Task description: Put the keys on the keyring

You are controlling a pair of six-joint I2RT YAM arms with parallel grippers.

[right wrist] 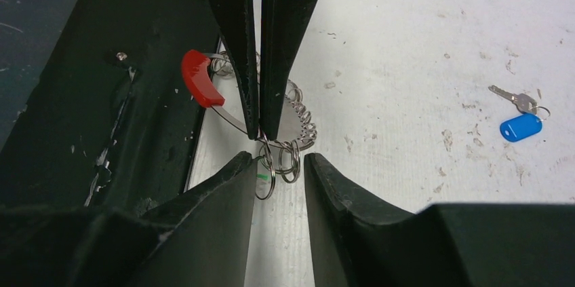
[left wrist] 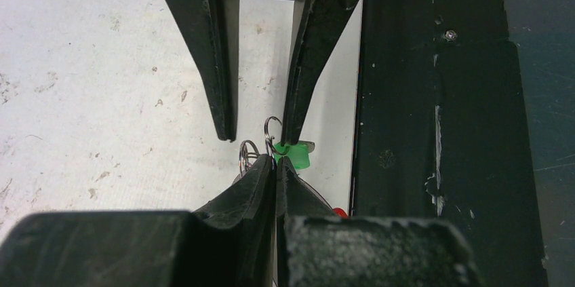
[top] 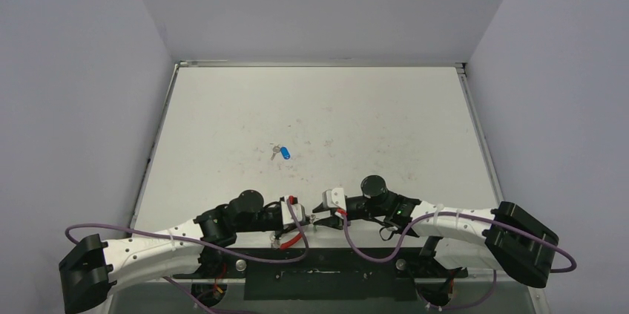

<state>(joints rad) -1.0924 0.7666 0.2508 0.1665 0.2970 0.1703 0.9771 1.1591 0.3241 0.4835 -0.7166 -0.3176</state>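
the left claw [right wrist: 261, 134] clenched the light, springy keyring [right wrist: 305, 124], while the right claw [right wrist: 279, 159] stood parted over the small, slippery green key [left wrist: 293, 155] just beside that keyring, probably best pinched by its plastic head.

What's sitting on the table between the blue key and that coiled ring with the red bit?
Nothing: only bare, scuffed table lies between the blue key and the keyring, shown best in the right wrist view.
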